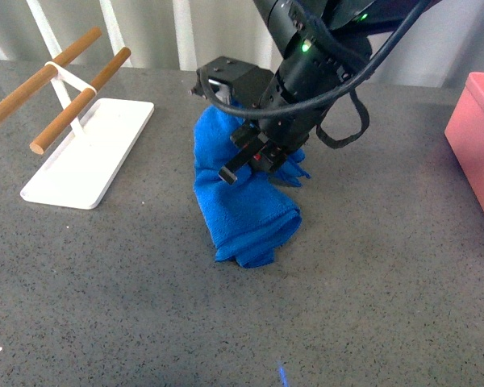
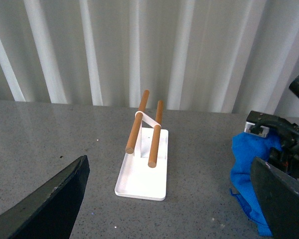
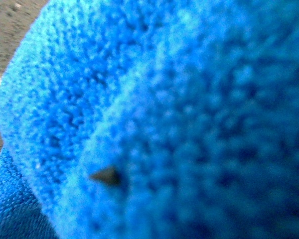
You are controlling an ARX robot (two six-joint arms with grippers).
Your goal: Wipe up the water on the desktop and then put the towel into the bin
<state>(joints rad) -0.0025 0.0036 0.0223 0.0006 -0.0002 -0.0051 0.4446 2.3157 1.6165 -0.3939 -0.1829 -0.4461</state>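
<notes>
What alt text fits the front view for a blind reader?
The right gripper grips the bunched blue towel on the desktop. A white tray with wooden rods sits left; the pink bin is at the right edge.

bin [image 1: 477, 137] cut off at edge, towel [image 3: 149, 119] blurred close up, partly behind right arm [image 1: 306, 72]

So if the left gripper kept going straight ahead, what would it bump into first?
Probably the white tray holding the wooden rods, which sits straight ahead of the open left gripper. Depth is unclear, so it might scrape the desktop first.
</notes>
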